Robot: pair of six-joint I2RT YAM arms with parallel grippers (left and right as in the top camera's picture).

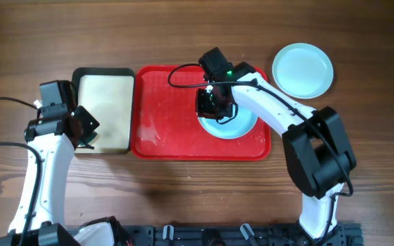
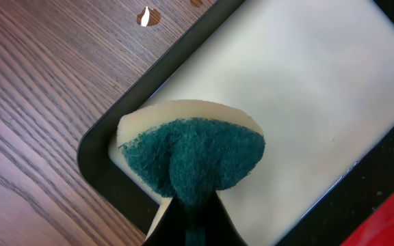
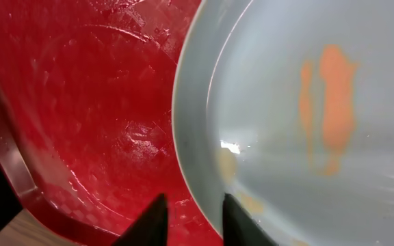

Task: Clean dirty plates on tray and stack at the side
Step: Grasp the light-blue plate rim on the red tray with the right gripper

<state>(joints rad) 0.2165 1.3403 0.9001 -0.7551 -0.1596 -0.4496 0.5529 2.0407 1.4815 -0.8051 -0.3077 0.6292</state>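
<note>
A pale blue plate (image 1: 243, 127) lies in the right part of the red tray (image 1: 169, 102). In the right wrist view the plate (image 3: 286, 178) has an orange smear (image 3: 330, 96) on it. My right gripper (image 1: 215, 104) is low over the plate's left edge. Its fingers (image 3: 191, 217) are open, with the plate's rim between them. A second pale blue plate (image 1: 303, 70) lies on the table at the far right, outside the tray. No white plate is in view. My left gripper (image 1: 84, 130) is shut on a green and cream sponge (image 2: 197, 157).
A black-rimmed cream tray (image 1: 104, 102) stands against the red tray's left side. The sponge hangs over its near left corner (image 2: 98, 154). The red tray's floor (image 3: 94, 102) looks wet and streaked. Bare wooden table lies all around.
</note>
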